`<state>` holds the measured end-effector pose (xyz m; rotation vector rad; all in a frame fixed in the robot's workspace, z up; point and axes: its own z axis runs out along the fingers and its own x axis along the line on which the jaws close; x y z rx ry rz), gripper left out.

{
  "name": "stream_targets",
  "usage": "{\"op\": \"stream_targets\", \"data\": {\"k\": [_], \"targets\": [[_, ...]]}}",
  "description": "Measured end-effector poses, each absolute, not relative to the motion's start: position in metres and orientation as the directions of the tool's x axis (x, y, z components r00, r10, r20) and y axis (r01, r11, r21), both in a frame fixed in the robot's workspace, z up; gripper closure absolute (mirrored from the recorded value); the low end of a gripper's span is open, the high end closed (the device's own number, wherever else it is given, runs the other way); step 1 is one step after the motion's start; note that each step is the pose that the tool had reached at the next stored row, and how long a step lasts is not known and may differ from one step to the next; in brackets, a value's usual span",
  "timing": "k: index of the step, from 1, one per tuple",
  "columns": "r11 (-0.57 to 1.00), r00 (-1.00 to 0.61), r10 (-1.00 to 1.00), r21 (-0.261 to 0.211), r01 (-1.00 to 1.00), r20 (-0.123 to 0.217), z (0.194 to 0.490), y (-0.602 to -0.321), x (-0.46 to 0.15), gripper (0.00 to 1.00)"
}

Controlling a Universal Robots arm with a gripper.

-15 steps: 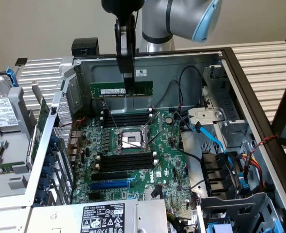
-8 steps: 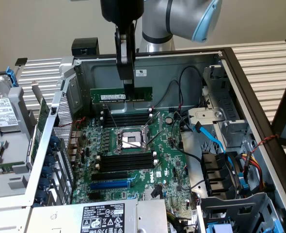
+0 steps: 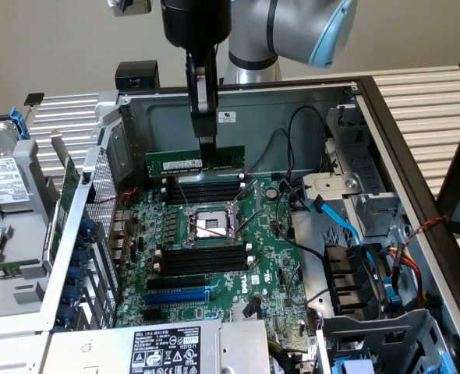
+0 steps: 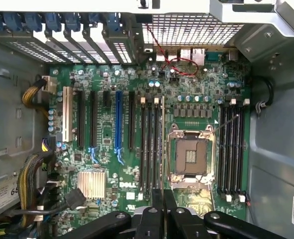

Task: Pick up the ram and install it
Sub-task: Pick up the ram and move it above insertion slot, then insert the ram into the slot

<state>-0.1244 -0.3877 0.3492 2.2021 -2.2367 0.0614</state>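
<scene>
The ram [image 3: 195, 161], a long green stick with a white label strip, hangs level above the motherboard [image 3: 269, 234] inside the open computer case. My gripper [image 3: 207, 149] is shut on its top edge near the middle. In the wrist view the ram shows edge-on as a thin strip [image 4: 163, 149] running out from my gripper [image 4: 163, 206], beside the black memory slots [image 4: 151, 144] next to the processor socket [image 4: 191, 157]. A second bank of slots [image 4: 231, 144] lies on the socket's other side. The ram is clear of every slot.
A blue expansion slot [image 3: 179, 296] and black slots lie towards the front. Black and blue cables [image 3: 331, 226] and drive bays crowd the exterior view's right. The power supply [image 3: 168, 349] sits at the front, and the case walls [image 3: 292, 101] stand all around.
</scene>
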Motion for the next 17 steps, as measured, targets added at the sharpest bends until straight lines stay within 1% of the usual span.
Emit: {"op": "stream_targets", "data": {"k": [8,17], "targets": [[0.003,-0.004,-1.000,-0.026,-1.000,0.029,0.334,-0.388,-0.126,0.87],[0.003,-0.004,-1.000,-0.026,-1.000,0.027,0.333,-0.388,-0.126,0.87]]}}
